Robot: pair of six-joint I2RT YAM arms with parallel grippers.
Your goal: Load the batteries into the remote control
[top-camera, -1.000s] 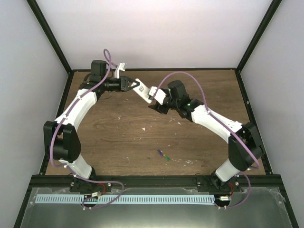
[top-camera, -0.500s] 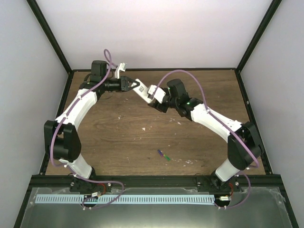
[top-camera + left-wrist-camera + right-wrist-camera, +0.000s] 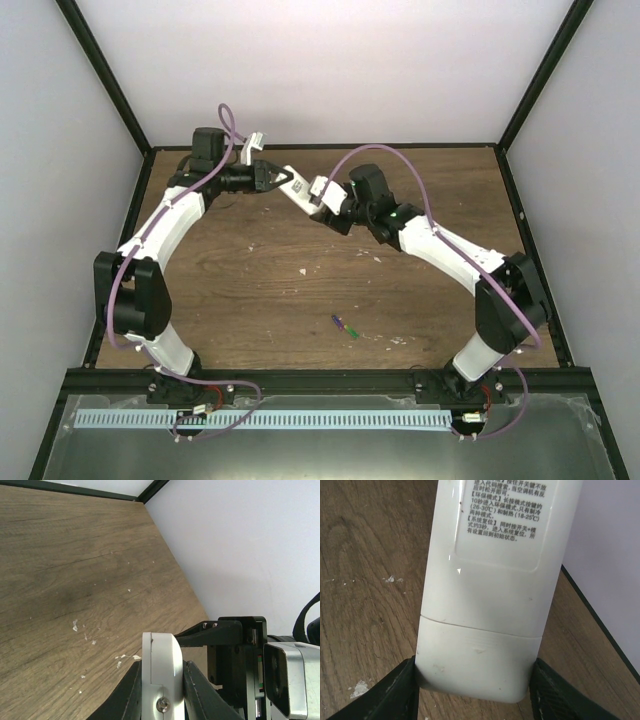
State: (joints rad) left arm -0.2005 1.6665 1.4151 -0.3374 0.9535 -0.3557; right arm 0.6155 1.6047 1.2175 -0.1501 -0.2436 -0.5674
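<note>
The white remote control point(image 3: 303, 197) hangs in the air above the back of the table, held between both arms. My left gripper point(image 3: 287, 181) is shut on its far end; in the left wrist view the remote control point(image 3: 162, 650) stands edge-on, pinched by the left gripper point(image 3: 161, 672). My right gripper point(image 3: 475, 680) has its dark fingers point(image 3: 395, 695) pressed against both side edges of the remote control's point(image 3: 495, 580) near end, label side up with a cover seam across it. The batteries point(image 3: 345, 326), one purple-blue and one green, lie together on the wood near the front centre.
The wooden table point(image 3: 250, 270) carries small white flecks. A black frame rail point(image 3: 320, 147) and white walls border it at the back and sides. Purple cables loop above both arms.
My right gripper has shifted a little left and back along the remote, and its jaws have narrowed onto the remote's end. The left arm and the batteries have not moved.
</note>
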